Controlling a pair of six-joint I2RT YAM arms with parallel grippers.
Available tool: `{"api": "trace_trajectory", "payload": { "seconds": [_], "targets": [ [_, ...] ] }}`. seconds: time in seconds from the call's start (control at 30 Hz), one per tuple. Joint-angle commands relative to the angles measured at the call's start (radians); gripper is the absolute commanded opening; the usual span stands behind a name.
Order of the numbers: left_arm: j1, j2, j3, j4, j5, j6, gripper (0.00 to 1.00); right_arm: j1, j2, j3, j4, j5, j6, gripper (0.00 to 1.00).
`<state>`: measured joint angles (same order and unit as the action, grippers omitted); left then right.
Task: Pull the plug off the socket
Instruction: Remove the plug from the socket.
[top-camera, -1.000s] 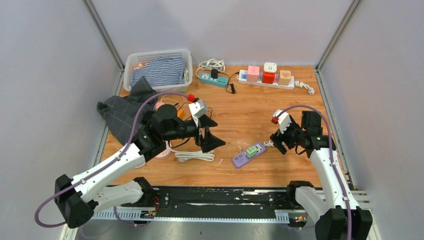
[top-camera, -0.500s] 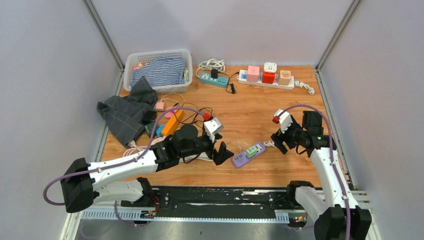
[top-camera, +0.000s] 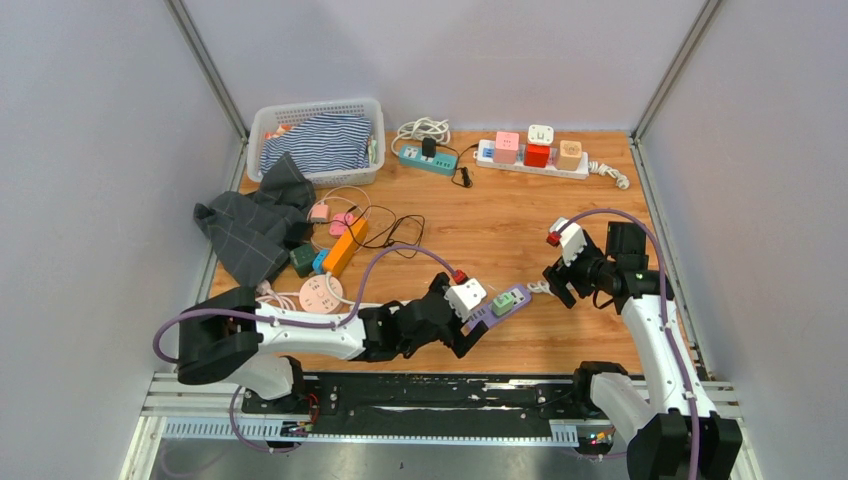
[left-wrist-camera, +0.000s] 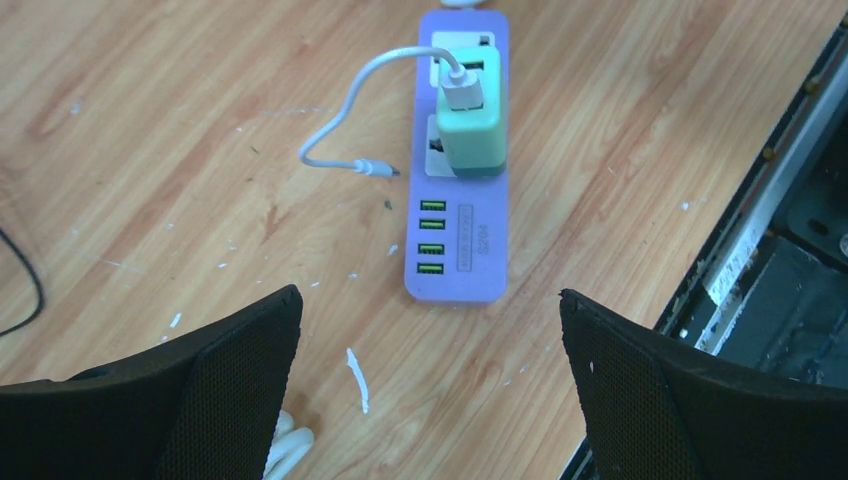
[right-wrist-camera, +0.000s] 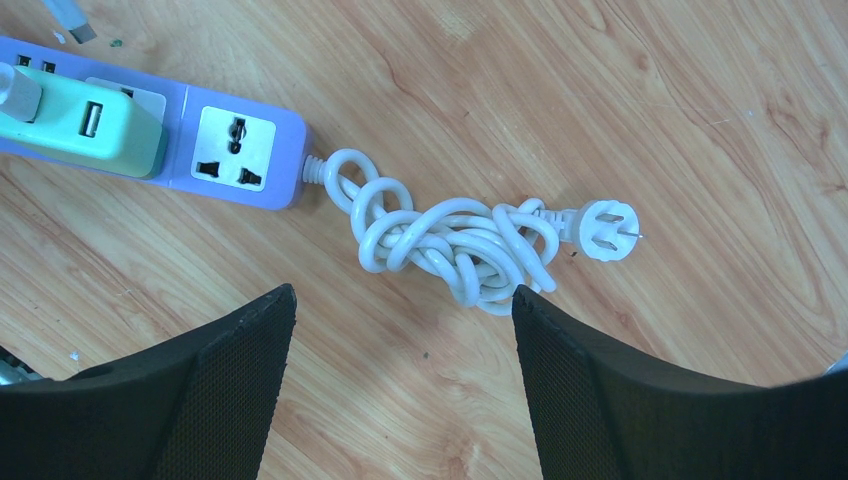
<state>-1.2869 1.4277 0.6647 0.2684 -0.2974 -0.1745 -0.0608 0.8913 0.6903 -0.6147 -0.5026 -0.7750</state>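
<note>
Pull not started: green charger plug (left-wrist-camera: 470, 135) sits seated in purple power strip (left-wrist-camera: 458, 250), left gripper (left-wrist-camera: 428, 320) wide open just short of it, right gripper (right-wrist-camera: 402, 300) released above the strip's coiled cord (right-wrist-camera: 450, 245), nothing grasped.

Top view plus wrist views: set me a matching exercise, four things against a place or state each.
1 green plug
2 white cord
3 left gripper
4 basket

A far-left corner, holding striped cloth
B open, by the purple strip's USB end
C seated in the purple strip
D knotted, at the purple strip's other end

Pairs: 1-C, 2-D, 3-B, 4-A
</note>
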Motion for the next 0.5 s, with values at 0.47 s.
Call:
{"api": "trace_trajectory", "payload": {
  "seconds": [0.47],
  "targets": [
    [-0.066,-0.198,-0.454,0.695,-0.177,-0.006,1.00,-0.057,0.001,-0.012,-0.071,-0.112,-0.026,0.81]
  ]
}}
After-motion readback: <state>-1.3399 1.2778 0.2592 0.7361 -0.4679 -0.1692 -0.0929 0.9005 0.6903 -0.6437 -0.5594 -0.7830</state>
